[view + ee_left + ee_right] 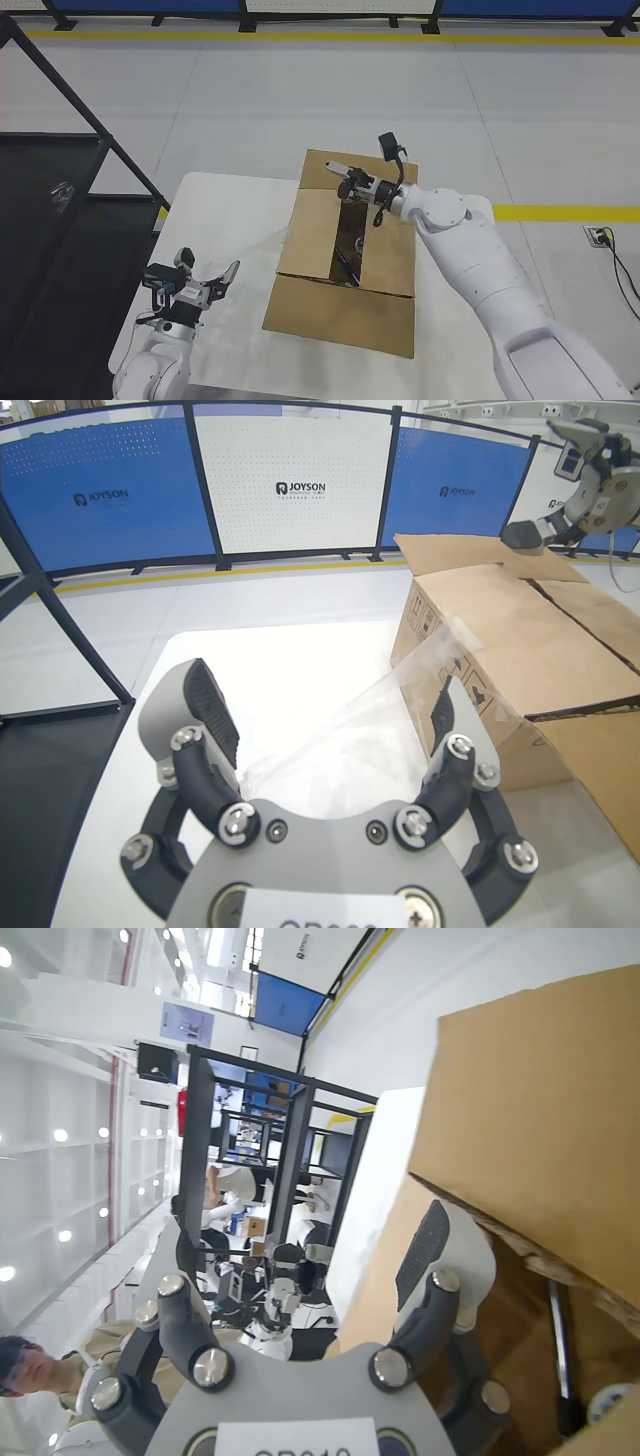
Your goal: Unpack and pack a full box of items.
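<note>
A white worktop (240,230) with rounded corners carries a single brown cardboard box (310,235), which stands on its right half. The far flap juts past the worktop's back edge and the near flap is folded out toward the front edge. A dark gap runs between the two top flaps. A strip of what appears to be clear film (360,725) trails from the box's side down toward the bare white surface to its left.
</note>
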`<action>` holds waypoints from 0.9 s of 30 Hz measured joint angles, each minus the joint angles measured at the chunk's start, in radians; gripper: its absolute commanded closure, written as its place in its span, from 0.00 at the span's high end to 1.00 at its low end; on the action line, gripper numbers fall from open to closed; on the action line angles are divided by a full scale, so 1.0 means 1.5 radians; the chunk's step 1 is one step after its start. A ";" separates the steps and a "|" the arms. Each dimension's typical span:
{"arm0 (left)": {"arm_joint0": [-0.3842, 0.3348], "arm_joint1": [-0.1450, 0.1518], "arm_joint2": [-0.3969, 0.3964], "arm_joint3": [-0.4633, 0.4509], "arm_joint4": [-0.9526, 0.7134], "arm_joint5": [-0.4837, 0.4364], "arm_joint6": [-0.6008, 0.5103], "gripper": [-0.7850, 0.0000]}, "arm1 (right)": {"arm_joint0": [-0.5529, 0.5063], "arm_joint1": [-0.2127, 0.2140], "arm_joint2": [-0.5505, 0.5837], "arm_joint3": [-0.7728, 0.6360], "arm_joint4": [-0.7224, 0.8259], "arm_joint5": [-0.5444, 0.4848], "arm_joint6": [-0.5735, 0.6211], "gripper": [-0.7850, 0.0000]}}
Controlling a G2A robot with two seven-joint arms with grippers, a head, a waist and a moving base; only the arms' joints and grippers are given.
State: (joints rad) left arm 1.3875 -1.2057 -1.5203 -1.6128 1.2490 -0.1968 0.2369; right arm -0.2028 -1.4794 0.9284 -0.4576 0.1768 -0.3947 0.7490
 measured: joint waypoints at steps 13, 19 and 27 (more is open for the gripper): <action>-0.002 -0.001 0.007 -0.015 0.012 -0.009 -0.005 1.00 | -0.062 0.022 0.001 -0.101 -0.071 0.080 0.052 1.00; 0.007 -0.001 0.009 -0.033 0.018 -0.009 -0.004 1.00 | -0.066 0.017 0.013 -0.124 -0.015 0.088 0.096 1.00; 0.016 0.000 0.021 -0.065 0.052 -0.029 -0.004 1.00 | -0.046 -0.013 -0.007 -0.150 0.067 0.130 0.100 1.00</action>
State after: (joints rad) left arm 1.4114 -1.2053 -1.4888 -1.7106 1.3267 -0.2406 0.2315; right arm -0.2725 -1.4995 0.9184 -0.6828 0.2781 -0.1997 0.8993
